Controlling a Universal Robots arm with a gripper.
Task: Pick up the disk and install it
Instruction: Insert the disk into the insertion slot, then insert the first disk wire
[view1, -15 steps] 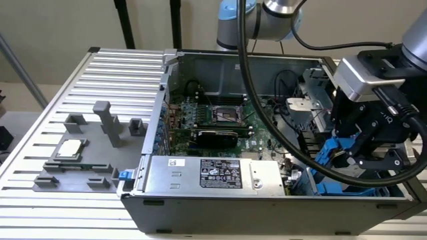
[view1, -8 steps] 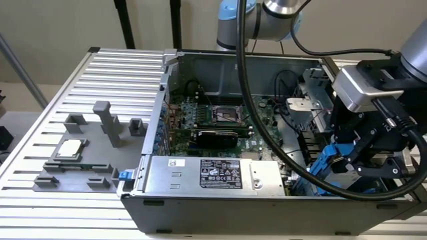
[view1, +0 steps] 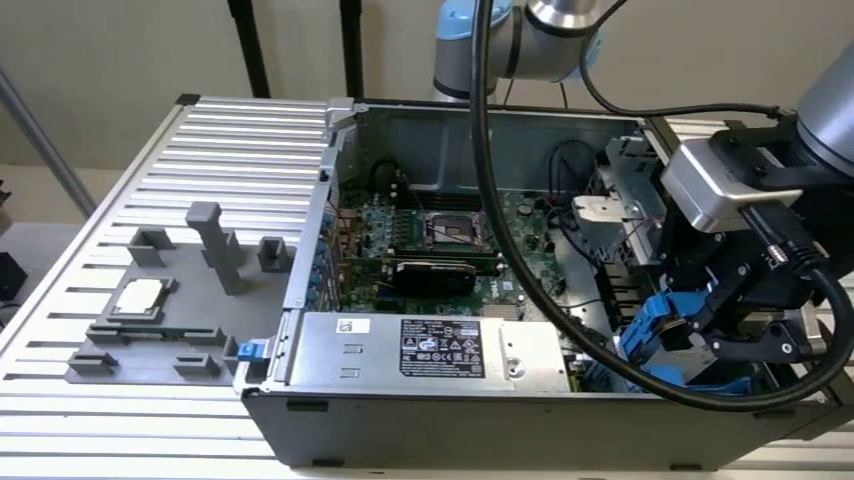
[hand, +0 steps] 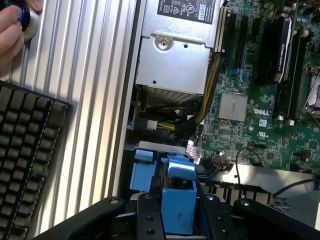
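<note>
Install step, by look. Claw (view1: 721, 335) clamped on disk (hand: 179, 200), blue rails in its grip, low inside case (view1: 427, 425) at exterior view's right, near corner. Seating likely needs rails square, cables (hand: 202, 107) clear.

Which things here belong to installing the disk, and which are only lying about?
Job: disk in blue carrier, between the jaws; open computer case.
Lying about: CPU chip; grey fixture plate; keyboard; a person's hand.
</note>
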